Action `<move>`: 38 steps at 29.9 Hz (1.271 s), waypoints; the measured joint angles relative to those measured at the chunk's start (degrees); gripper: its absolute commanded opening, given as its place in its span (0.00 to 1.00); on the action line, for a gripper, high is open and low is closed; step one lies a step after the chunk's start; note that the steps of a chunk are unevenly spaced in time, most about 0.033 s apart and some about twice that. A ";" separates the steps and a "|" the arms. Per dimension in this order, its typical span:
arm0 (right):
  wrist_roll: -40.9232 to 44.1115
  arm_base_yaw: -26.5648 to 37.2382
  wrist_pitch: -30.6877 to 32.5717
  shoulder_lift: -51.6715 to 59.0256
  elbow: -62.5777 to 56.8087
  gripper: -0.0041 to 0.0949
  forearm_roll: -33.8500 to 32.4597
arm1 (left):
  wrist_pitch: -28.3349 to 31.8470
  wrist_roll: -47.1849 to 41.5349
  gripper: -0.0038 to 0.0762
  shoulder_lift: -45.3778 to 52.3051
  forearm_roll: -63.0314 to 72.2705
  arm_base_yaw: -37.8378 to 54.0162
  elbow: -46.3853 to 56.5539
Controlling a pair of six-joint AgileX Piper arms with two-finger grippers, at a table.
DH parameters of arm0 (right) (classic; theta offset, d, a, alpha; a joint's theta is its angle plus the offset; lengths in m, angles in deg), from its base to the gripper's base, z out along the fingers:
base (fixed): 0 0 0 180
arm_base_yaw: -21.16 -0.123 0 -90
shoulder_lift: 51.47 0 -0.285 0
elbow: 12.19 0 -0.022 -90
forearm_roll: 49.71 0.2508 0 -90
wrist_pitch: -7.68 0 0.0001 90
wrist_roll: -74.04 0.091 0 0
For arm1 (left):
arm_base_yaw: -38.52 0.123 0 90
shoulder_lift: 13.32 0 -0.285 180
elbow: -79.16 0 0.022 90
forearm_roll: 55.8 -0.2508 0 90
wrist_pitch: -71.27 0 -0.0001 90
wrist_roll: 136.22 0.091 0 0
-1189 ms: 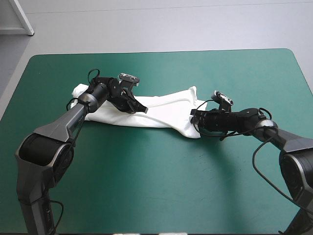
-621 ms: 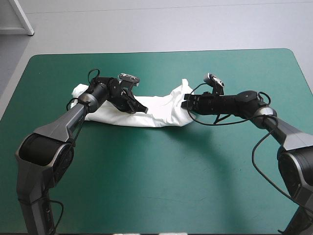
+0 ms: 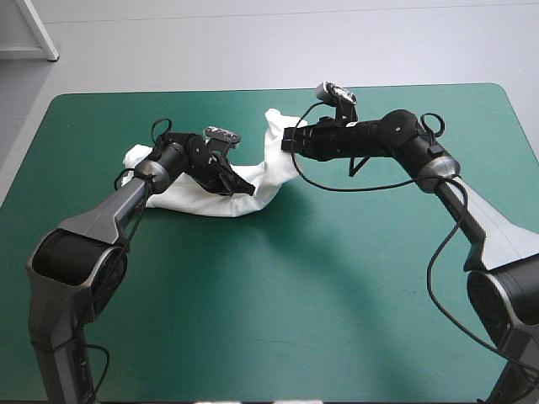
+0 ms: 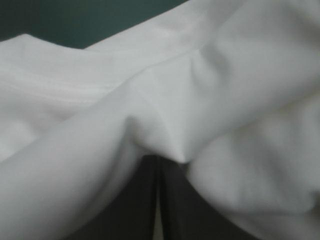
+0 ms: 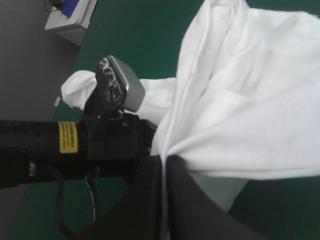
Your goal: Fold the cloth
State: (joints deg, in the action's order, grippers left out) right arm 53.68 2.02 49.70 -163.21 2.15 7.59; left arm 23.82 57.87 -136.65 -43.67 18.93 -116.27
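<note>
**Mid-fold at the table [image 3: 354, 286]:** the white T-shirt [image 3: 189, 200] lies as a long, narrow bundle on the teal-green cover, left of centre and toward the far edge. The left gripper [image 3: 238, 187] pins it low down near the middle of the bundle. Its black fingers [image 4: 135, 210] are clamped tight on a pinch of fabric, which bunches over their tips in the left wrist view. The right gripper [image 3: 289, 139], likewise closed on a gathered fold, holds the shirt's right end raised off the cover. From there the cloth hangs in a curve down to the left gripper.

The step in hand looks to be folding the right end over onto the left half. By my reading, the next move calls for the right arm to carry its end across above the left gripper. It would then lay that end flush on the part lying on the cover and let go. The left gripper sits in the fold's path and would need to release and draw clear, or the layers may bunch over it.
</note>
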 measured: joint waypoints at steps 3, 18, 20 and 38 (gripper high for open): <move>0.63 -0.16 0.06 0.00 1.90 0.03 -0.25 | -0.42 0.00 0.07 0.00 0.00 0.00 0.00; 1.06 -0.60 2.05 -0.19 4.24 0.03 -0.42 | -7.03 -2.88 0.07 11.76 -8.75 0.88 -3.78; 1.06 -0.73 2.24 -0.25 4.90 0.03 -0.46 | -10.53 -4.23 0.07 14.51 -11.63 0.89 -4.34; 5.56 -12.01 5.07 -18.29 31.25 0.03 -0.62 | -23.86 -10.94 0.07 30.53 -26.77 1.28 -4.53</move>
State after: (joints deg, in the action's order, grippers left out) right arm 59.25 -9.99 54.77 -181.50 33.39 6.97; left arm -0.04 46.93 -106.12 -70.44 20.21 -120.81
